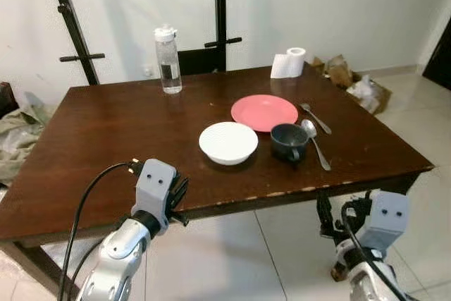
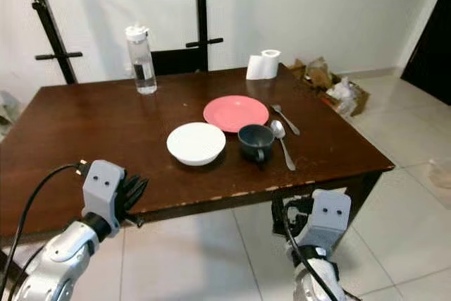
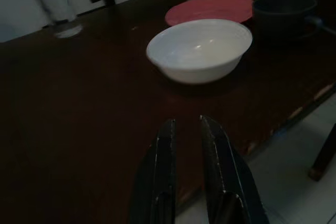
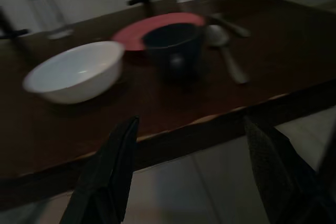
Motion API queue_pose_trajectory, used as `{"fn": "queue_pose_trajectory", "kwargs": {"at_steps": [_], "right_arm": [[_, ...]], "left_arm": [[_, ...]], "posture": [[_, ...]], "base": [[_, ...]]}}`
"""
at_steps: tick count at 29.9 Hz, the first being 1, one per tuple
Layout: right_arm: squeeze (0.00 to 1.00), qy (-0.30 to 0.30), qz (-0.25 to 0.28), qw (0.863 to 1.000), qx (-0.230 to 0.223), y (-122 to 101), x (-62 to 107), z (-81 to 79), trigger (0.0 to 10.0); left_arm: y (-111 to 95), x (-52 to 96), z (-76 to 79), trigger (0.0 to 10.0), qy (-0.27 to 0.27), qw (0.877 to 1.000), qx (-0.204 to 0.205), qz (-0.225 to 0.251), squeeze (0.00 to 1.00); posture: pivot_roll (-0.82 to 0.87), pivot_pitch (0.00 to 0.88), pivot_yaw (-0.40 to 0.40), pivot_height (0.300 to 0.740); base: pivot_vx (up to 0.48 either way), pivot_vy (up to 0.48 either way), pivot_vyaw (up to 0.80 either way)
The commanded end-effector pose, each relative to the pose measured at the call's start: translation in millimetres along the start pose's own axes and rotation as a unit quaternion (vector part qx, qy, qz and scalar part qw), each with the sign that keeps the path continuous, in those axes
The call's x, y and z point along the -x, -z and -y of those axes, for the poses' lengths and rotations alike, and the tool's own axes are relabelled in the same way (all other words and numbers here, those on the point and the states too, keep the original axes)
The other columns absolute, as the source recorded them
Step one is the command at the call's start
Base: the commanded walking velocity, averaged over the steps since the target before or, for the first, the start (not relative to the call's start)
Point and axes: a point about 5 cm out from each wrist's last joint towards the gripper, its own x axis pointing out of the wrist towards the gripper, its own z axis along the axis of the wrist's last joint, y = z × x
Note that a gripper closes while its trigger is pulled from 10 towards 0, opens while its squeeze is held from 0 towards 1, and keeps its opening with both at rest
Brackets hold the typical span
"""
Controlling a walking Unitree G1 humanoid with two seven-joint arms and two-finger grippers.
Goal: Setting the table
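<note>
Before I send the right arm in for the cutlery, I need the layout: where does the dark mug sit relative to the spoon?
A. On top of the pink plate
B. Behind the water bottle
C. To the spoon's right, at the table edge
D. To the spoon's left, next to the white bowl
D. The mug stands on the table between the white bowl and the spoon, just in front of the pink plate.

bowl [image 1: 227, 142] left of mug [image 1: 289, 141], on table [image 1: 106, 132]

White wall [image 1: 338, 5], pale tiled floor [image 1: 282, 259]
</note>
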Motion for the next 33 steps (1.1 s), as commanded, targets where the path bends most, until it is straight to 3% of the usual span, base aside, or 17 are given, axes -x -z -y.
{"fn": "queue_pose_trajectory", "kwargs": {"at_steps": [1, 33], "right_arm": [[0.0, 0.0, -0.007, 1.0, 0.001, 1.7, 2.5, 0.0, 10.0], [0.0, -0.001, -0.014, 1.0, -0.001, 5.1, 4.4, -2.9, 10.0]], "left_arm": [[6.0, 3.1, -0.8, 10.0, -0.001, 1.0, 0.004, -0.01, 0.0], [4.9, 2.9, -0.1, 10.0, 0.003, 1.0, 0.005, -0.011, 0.0]], "posture": [[-0.06, 0.0, 0.128, 0.74], [-0.05, 0.0, 0.134, 0.74]], "base": [[-0.262, 0.0, 0.0], [-0.27, 0.0, 0.0]]}}
